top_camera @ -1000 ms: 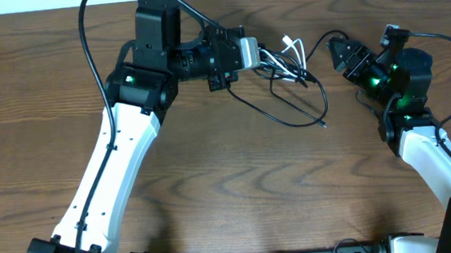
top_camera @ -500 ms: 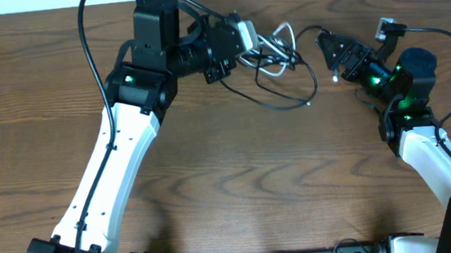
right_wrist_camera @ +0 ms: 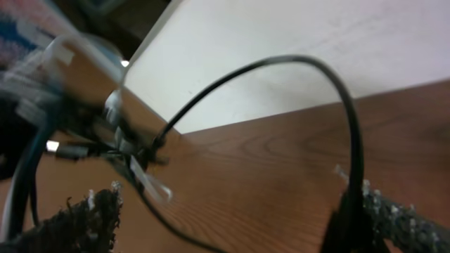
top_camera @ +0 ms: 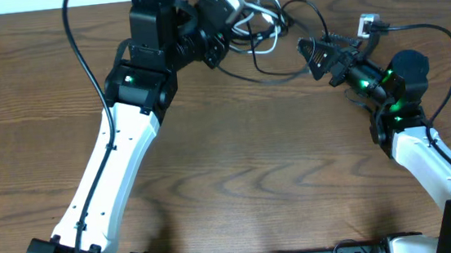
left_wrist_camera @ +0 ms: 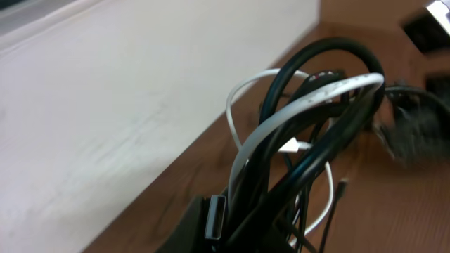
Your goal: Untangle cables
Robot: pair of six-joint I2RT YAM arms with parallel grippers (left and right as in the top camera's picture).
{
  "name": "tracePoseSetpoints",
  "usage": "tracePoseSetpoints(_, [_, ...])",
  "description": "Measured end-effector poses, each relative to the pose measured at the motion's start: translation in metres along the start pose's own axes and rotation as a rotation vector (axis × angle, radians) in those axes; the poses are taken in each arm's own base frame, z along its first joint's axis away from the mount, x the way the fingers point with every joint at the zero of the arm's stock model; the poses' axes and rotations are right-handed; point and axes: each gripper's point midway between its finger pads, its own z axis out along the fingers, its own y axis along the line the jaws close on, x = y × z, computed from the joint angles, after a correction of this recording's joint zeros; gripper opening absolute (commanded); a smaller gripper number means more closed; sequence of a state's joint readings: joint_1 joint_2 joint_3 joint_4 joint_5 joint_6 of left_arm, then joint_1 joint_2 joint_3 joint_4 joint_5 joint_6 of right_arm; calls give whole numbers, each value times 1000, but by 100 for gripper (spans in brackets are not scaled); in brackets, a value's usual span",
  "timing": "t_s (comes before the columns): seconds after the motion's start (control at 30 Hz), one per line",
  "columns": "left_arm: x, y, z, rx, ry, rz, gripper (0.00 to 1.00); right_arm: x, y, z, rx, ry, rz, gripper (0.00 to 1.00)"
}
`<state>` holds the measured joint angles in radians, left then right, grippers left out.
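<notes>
left claw: clamped tight on the cables. the bundle hangs lifted at the far middle of the table, close to the white wall.

right claw: jaws spread wide and holding nothing, just right of the bundle. in the right wrist view one black loop arcs across the gap between the pads. it runs down beside the right-hand pad, but you cannot tell if it touches.

step in hand, as judged: take one strand and draw it out.
- close only on that single black loop, away from the knot.
- hold the left claw fixed as the anchor.
- pull slowly to the right and near, and stop if the whole bundle follows.
- the white wire threads through the black loops and will likely snag first.

materials: the black wires are thin and smooth-jacketed, holding springy round coils. the white wire is glossy, with a small plug end. the pads look rough and knobbly, so grip should be good. the table is matte wood grain.
</notes>
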<state>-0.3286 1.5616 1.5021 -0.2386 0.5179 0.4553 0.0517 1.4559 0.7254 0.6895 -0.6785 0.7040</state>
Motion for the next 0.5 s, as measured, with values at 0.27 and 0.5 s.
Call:
tracePoseSetpoints(0.27, [2, 32, -8, -104, -19, -297, 7, 2, 5, 1, -20, 9, -81, 88])
tracePoseSetpoints(0.5, [0, 28, -9, -65, -31, -333, 7, 2, 4, 1, -16, 5, -99, 99])
